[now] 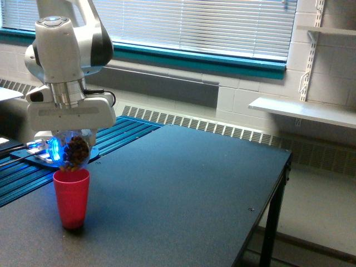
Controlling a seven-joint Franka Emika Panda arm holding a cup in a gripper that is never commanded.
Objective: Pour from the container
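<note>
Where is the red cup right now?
The red cup stands on the dark table, at the exterior view's left, directly below the tilted clear cup.

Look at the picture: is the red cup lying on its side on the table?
No. The red cup stands upright on the dark table, its open rim facing up beneath the tilted clear cup.

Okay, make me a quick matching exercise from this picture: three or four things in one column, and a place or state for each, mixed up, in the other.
Things:
1. clear cup
2. red cup
3. shelf
4. blinds

Places or states:
A. fixed to the wall, the exterior view's right
B. tilted in the tool, brown bits inside
C. across the window
D. upright on the dark table

Pairs: 1-B, 2-D, 3-A, 4-C
</note>
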